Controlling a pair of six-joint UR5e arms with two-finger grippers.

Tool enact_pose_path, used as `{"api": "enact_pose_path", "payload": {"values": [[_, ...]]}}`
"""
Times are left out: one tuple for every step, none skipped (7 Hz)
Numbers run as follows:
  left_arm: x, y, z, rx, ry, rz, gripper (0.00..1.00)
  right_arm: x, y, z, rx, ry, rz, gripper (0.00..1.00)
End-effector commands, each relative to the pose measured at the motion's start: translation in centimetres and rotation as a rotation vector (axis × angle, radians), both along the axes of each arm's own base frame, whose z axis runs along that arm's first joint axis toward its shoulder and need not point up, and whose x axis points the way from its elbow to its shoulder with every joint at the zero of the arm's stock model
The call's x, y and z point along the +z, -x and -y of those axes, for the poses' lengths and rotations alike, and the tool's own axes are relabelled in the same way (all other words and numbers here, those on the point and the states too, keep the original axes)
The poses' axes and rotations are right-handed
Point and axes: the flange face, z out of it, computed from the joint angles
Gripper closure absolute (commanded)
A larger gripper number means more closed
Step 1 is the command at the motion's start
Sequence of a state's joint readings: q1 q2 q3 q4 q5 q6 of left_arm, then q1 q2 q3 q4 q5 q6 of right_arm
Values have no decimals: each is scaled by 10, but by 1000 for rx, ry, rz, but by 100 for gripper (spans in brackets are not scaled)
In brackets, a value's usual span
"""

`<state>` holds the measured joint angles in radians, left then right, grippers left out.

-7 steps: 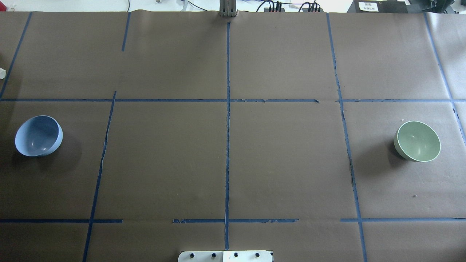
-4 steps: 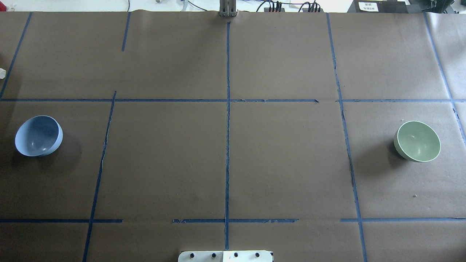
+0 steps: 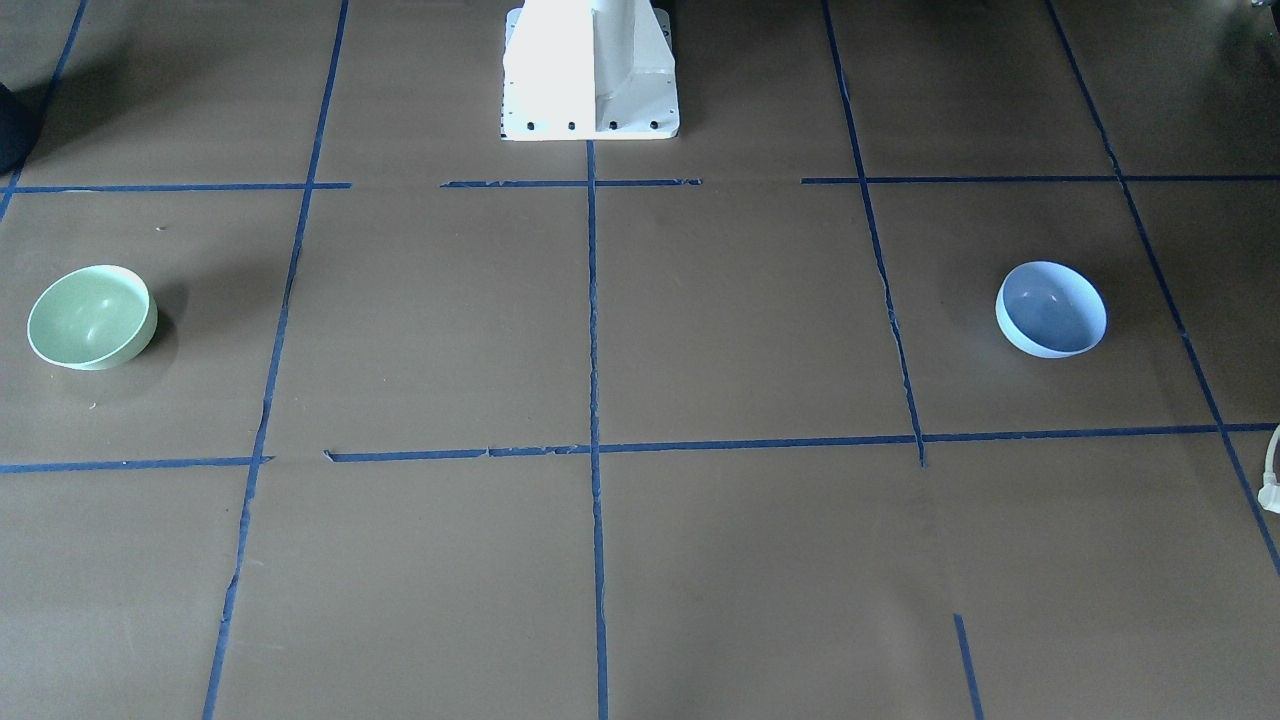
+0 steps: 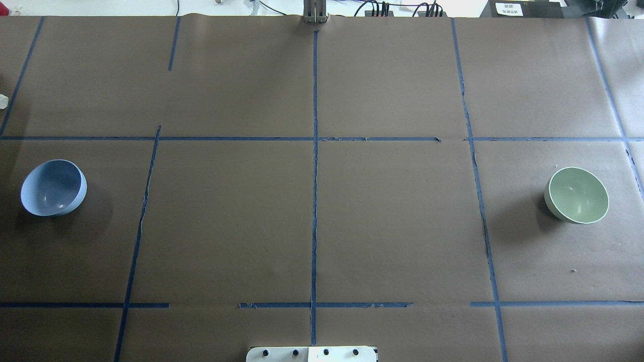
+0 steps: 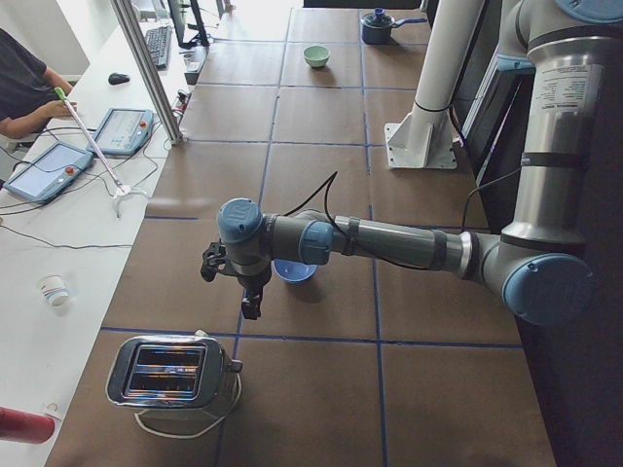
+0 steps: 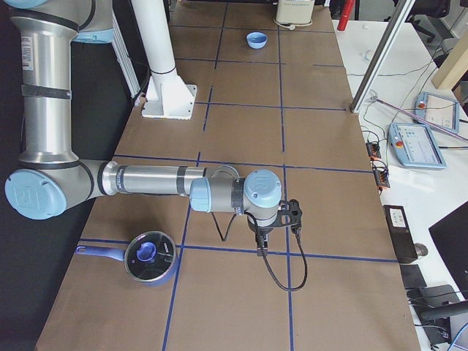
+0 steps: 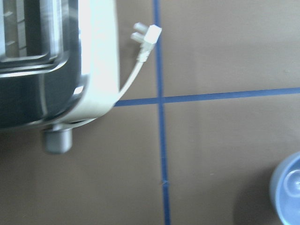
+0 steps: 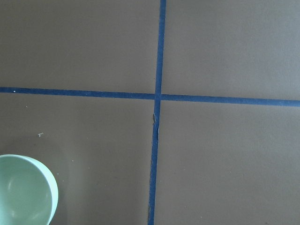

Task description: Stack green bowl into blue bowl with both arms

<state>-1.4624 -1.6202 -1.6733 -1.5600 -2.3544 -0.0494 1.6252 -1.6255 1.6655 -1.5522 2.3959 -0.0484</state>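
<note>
The green bowl (image 4: 576,195) stands upright at the table's right side; it also shows in the front view (image 3: 90,316) and at the lower left of the right wrist view (image 8: 23,192). The blue bowl (image 4: 53,187) stands upright at the far left, and also shows in the front view (image 3: 1051,309) and at the right edge of the left wrist view (image 7: 288,194). The left gripper (image 5: 250,304) hangs above the table just beside the blue bowl (image 5: 294,270). The right gripper (image 6: 262,245) hangs over the table's right end. I cannot tell whether either is open or shut.
A silver toaster (image 5: 170,375) with a loose cord and plug (image 7: 146,36) stands at the left end, near the left gripper. A blue pot with a lid (image 6: 150,256) sits near the right arm. The white pedestal (image 3: 590,70) stands at the robot's side. An operator (image 5: 24,83) sits at a side desk.
</note>
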Motion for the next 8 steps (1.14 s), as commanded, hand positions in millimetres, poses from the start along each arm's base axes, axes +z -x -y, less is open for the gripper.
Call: {"api": "enact_pose_path", "payload": {"values": [[-26, -56, 8, 63, -47, -26, 0, -19, 1, 17, -6, -39, -1, 0], [-27, -87, 4, 35, 33, -40, 0, -20, 1, 15, -6, -43, -8, 0], [-15, -104, -9, -10, 45, -58, 0, -14, 2, 12, -7, -33, -8, 0], [7, -120, -30, -42, 48, -84, 0, -11, 2, 10, -5, -21, -4, 0], [30, -142, -38, -66, 61, -112, 0, -9, 2, 10, -9, -24, -9, 0], [58, -156, -43, -73, 66, -124, 0, -10, 2, 10, -7, -24, -9, 0], [71, -174, -47, -95, 59, -107, 0, -10, 2, 10, -5, -21, -6, 0], [70, -180, -48, -100, 66, -108, 0, -10, 2, 10, -5, -20, -4, 0]]}}
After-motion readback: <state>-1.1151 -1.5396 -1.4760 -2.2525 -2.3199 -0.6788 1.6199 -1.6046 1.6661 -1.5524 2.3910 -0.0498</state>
